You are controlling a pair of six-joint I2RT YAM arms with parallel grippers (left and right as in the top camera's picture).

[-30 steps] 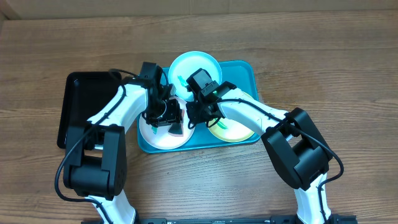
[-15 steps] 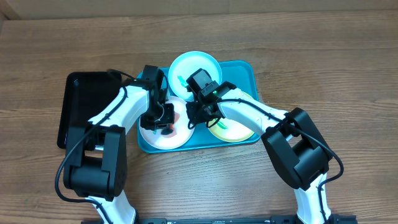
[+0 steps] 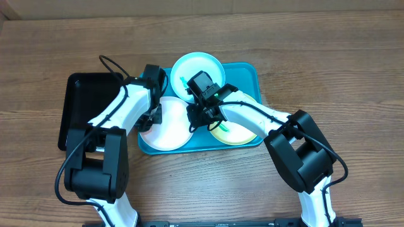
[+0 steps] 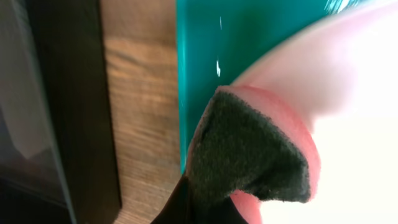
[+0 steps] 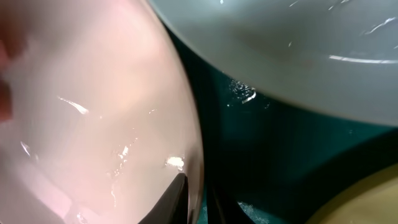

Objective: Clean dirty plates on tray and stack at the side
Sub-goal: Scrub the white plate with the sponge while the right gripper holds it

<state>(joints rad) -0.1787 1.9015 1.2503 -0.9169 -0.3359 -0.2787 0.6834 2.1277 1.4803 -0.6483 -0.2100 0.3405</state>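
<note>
surface: brown wood-grain table (image 3: 353,75), planks running left to right | far edge: pale beige strip (image 3: 284,5) beyond the table | light: even and bright, soft shadows

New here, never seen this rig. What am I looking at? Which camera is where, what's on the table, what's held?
Two white robot arms sit at a wooden table. The wide picture comes from a camera fixed overhead; each close-up comes from a camera on one arm's wrist. On the table lie a black tray and a turquoise tray carrying three plates: a pale blue plate, a white plate and a yellow-green plate. The left hand holds a pink sponge with a dark scouring face at the white plate's edge. The right hand seems to pinch that plate's opposite rim.
</note>
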